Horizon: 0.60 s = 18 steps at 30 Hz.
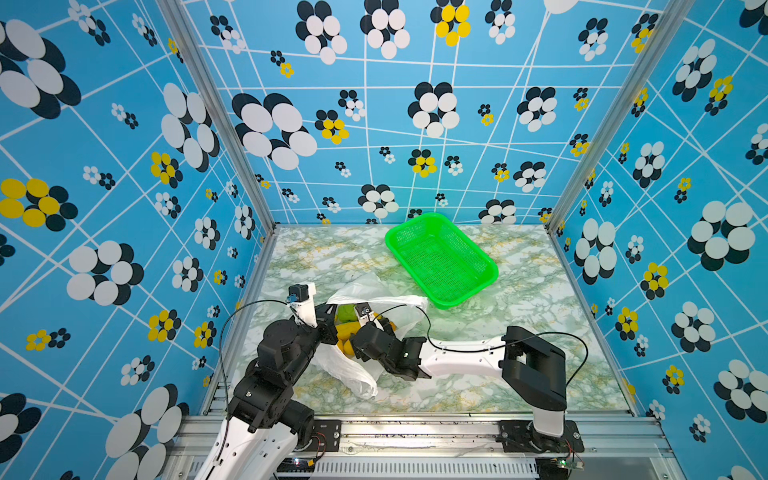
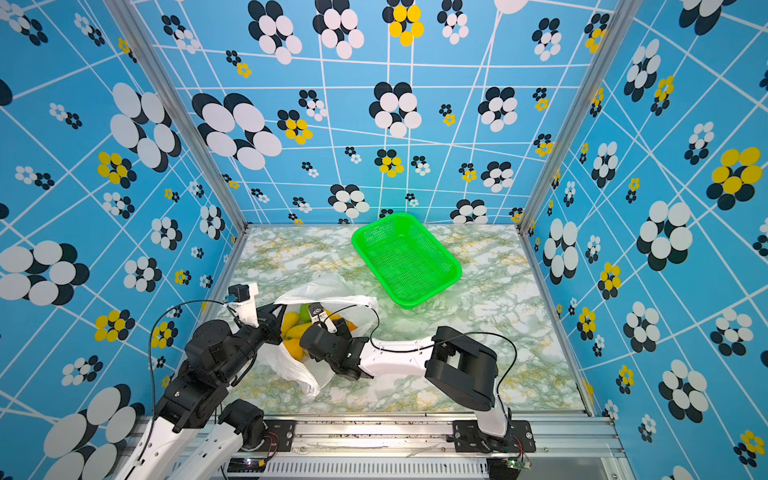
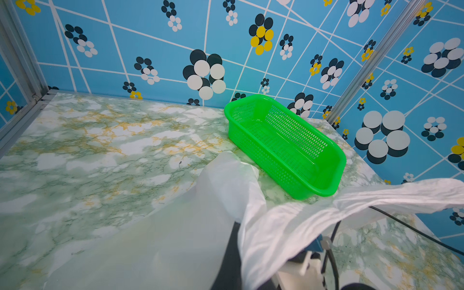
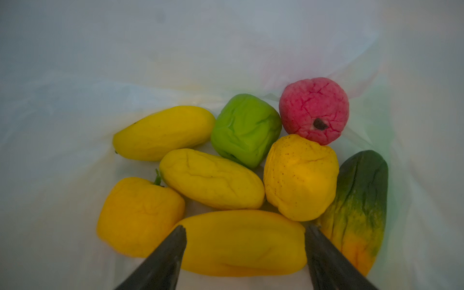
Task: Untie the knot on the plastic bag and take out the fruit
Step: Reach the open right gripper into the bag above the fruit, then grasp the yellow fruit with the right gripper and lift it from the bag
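Observation:
The plastic bag (image 1: pixel 353 370) lies open on the marble table near the front, white and crinkly. My left gripper (image 1: pixel 328 311) is shut on its rim, and the film drapes over one dark finger (image 3: pixel 229 256) in the left wrist view. My right gripper (image 4: pixel 244 227) is inside the bag, open, its two dark fingertips flanking a long yellow fruit (image 4: pixel 241 243). Around that one lie more yellow fruit, a green one (image 4: pixel 246 129), a pinkish-red one (image 4: pixel 313 110) and a green-orange striped one (image 4: pixel 359 200). Both top views show yellow fruit (image 2: pixel 295 328) through the bag's mouth. The knot is out of view.
A green mesh basket (image 1: pixel 492 270) stands at the back of the table, right of the middle, with nothing in it. The right arm's black cable loops over the bag. Patterned blue walls close off three sides.

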### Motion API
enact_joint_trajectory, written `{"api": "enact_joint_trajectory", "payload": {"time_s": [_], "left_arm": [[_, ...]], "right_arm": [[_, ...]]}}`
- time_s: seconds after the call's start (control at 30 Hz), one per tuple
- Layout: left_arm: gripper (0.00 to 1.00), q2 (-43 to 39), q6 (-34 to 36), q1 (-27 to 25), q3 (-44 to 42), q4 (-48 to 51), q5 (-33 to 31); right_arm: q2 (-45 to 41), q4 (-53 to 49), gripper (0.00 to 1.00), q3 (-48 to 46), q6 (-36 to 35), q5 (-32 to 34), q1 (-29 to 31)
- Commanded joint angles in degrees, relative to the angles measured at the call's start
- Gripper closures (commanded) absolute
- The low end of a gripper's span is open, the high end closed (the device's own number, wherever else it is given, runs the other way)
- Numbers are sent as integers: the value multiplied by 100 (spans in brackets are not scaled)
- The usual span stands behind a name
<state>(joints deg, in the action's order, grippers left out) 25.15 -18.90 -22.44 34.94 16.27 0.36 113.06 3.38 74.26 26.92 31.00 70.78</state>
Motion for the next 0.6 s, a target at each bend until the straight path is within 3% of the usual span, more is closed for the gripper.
{"api": "enact_joint_trajectory", "payload": {"time_s": [0.0,0.1,0.13,0.57], "left_arm": [[100,-62,-8,-17,-59,-184,151],[100,-58,5,-15,-33,-142,121],[100,-57,14,-15,-32,-134,108],[100,-12,62,-16,-56,-209,10]], "right_arm": [[288,-422,18,397,519,250,-124],[445,-452,16,557,536,350,-316],[514,-473,1,635,511,460,-381],[1592,-417,3,1369,-248,562,-648]]}}
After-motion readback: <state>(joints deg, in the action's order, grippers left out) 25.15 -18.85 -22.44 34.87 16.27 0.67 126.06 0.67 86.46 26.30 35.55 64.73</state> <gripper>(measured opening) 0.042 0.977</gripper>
